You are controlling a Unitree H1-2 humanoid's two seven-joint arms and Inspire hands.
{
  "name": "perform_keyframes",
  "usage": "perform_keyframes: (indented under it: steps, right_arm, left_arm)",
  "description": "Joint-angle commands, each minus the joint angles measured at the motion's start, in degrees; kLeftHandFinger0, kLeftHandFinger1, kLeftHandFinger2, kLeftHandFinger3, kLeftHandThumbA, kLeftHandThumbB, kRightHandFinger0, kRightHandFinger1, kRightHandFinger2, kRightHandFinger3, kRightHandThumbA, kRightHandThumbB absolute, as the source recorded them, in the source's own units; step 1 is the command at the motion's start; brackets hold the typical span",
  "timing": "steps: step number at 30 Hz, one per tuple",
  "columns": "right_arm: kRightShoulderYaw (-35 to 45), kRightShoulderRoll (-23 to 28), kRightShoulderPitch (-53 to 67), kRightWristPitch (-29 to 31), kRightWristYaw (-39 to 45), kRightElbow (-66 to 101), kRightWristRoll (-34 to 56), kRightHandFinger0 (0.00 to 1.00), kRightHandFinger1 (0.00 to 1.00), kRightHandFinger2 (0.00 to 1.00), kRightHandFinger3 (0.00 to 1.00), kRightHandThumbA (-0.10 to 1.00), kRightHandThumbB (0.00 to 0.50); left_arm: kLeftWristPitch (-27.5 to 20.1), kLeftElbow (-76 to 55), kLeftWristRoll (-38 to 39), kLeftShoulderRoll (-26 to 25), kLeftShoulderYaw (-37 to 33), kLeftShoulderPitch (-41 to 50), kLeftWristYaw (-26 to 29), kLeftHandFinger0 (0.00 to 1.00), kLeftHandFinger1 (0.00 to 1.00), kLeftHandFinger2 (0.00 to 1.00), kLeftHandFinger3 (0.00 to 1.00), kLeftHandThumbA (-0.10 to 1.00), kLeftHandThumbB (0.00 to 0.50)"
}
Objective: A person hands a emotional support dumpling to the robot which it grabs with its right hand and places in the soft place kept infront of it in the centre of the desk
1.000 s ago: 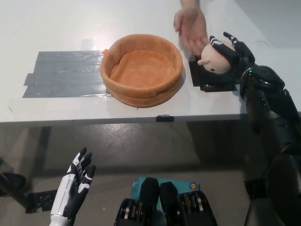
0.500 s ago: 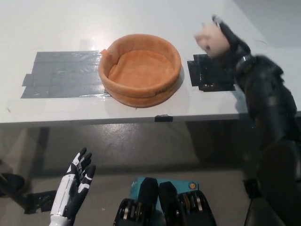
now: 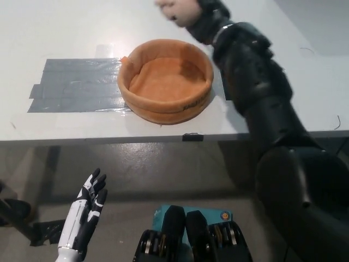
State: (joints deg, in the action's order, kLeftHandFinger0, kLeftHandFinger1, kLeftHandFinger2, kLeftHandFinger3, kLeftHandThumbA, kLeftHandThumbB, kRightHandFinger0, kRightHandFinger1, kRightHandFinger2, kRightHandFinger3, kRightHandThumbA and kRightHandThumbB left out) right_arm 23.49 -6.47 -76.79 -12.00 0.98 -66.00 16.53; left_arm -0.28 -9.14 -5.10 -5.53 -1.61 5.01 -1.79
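I count one dumpling, grasped by right hand beyond one orange bed. Left hand low, fingers released.

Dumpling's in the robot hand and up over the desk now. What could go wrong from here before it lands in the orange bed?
The dumpling is beyond the far rim of the orange bed, so releasing now would likely miss. It is blurred at the picture's top edge, so the right robot hand's grip cannot be checked. The forearm hangs over the right rim; lowering could knock it. The left robot hand rests open below the desk.
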Motion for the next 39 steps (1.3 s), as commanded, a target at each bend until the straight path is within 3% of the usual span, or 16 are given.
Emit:
perform_keyframes:
  steps: [1, 4, 6, 7, 9, 10, 12, 13, 14, 15, 16, 21, 25, 31, 36, 39]
  right_arm:
    - [-19.98, 0.29, -3.08, 14.96, -10.02, -3.75, -21.07, 0.0, 0.45, 0.85, 0.68, -0.1, 0.167]
    - [-27.93, -0.27, -1.92, 17.97, -14.03, -6.32, -26.15, 0.01, 0.49, 0.87, 0.63, -0.1, 0.158]
    - [-30.19, -0.47, -1.58, 18.07, -14.8, -7.22, -26.43, 0.01, 0.52, 0.9, 0.65, -0.1, 0.158]
    - [-32.36, -0.59, -1.21, 18.63, -15.88, -7.92, -27.63, 0.04, 0.55, 0.92, 0.68, -0.1, 0.172]
    - [-35.43, -0.71, -0.45, 19.51, -17.34, -8.93, -28.59, 0.16, 0.65, 0.99, 0.73, -0.1, 0.195]
    - [-36.37, -0.58, -0.34, 19.82, -17.69, -9.13, -28.72, 0.22, 0.66, 0.93, 0.69, -0.1, 0.2]
    - [-38.61, -0.09, -0.57, 18.37, -15.23, -9.33, -28.71, 0.61, 0.96, 1.0, 1.0, -0.04, 0.228]
    - [-39.47, 0.14, -0.69, 17.84, -13.99, -9.3, -28.52, 0.69, 0.98, 1.0, 1.0, -0.01, 0.234]
    - [-40.51, 0.49, -0.73, 17.41, -11.33, -9.21, -28.33, 0.9, 1.0, 1.0, 1.0, 0.19, 0.257]
    - [-41.81, 0.75, -0.86, 17.09, -10.28, -9.3, -28.58, 1.0, 1.0, 1.0, 1.0, 0.29, 0.271]
    - [-43.74, 1.08, -0.86, 16.72, -9.33, -9.19, -29.63, 1.0, 1.0, 1.0, 1.0, 0.49, 0.295]
    - [-46.29, 2.11, -0.49, 16.93, -8.21, -8.49, -29.29, 1.0, 1.0, 1.0, 1.0, 0.73, 0.334]
    - [-46.63, 2.48, -0.37, 17.19, -7.89, -8.03, -29.57, 1.0, 1.0, 1.0, 1.0, 0.8, 0.335]
    - [-47.01, 4.0, -0.12, 16.22, -9.24, -4.11, -31.7, 1.0, 1.0, 1.0, 1.0, 1.0, 0.366]
    - [-44.59, 6.91, 0.94, 15.76, -9.07, 3.91, -31.43, 1.0, 1.0, 1.0, 1.0, 1.0, 0.399]
    - [-40.3, 10.88, 5.27, 17.7, -7.34, 18.1, -28.82, 1.0, 1.0, 1.0, 1.0, 1.0, 0.414]
  left_arm:
    - [0.04, -1.92, -0.64, -0.61, -0.27, -1.18, -0.52, 1.0, 1.0, 1.0, 1.0, 0.9, 0.063]
    - [0.2, -2.36, -0.95, -0.68, -0.58, -1.51, -0.73, 1.0, 1.0, 1.0, 1.0, 0.9, 0.051]
    - [0.06, -2.34, -1.56, -0.86, -0.82, -1.73, -0.74, 1.0, 1.0, 1.0, 1.0, 0.91, 0.05]
    - [0.75, -2.56, -1.5, -0.9, -0.87, -1.9, -0.88, 1.0, 1.0, 1.0, 1.0, 0.92, 0.083]
    - [1.43, -2.89, -1.34, -1.01, -0.93, -1.92, -1.09, 1.0, 1.0, 1.0, 1.0, 0.92, 0.097]
    - [1.5, -2.9, -1.46, -1.13, -0.95, -2.05, -1.12, 1.0, 1.0, 1.0, 1.0, 0.93, 0.098]
    - [1.84, -2.99, -1.34, -1.32, -0.99, -2.33, -1.29, 1.0, 1.0, 1.0, 1.0, 0.92, 0.096]
    - [1.89, -3.02, -1.38, -1.35, -1.03, -2.42, -1.29, 1.0, 1.0, 1.0, 1.0, 0.92, 0.095]
    - [2.1, -3.16, -1.2, -1.33, -1.04, -2.5, -1.33, 1.0, 1.0, 1.0, 1.0, 0.92, 0.1]
    - [2.06, -3.01, -1.21, -1.41, -1.07, -2.72, -1.31, 1.0, 1.0, 1.0, 1.0, 0.91, 0.1]
    - [1.92, -2.94, -1.35, -1.55, -1.19, -2.86, -1.35, 1.0, 1.0, 1.0, 1.0, 0.91, 0.1]
    - [2.14, -2.79, -0.89, -1.76, -1.45, -3.09, -1.39, 1.0, 1.0, 1.0, 1.0, 0.89, 0.102]
    - [2.41, -2.85, -1.39, -1.84, -1.57, -3.1, -1.37, 1.0, 1.0, 1.0, 1.0, 0.9, 0.117]
    - [1.82, -2.59, -1.59, -1.73, -1.67, -3.17, -1.37, 1.0, 1.0, 1.0, 1.0, 0.9, 0.096]
    - [1.78, -2.57, -1.64, -1.75, -1.57, -3.59, -1.35, 1.0, 1.0, 1.0, 1.0, 0.89, 0.081]
    - [2.68, -2.76, -1.28, -1.67, -1.19, -4.65, -1.29, 1.0, 1.0, 1.0, 1.0, 0.89, 0.096]
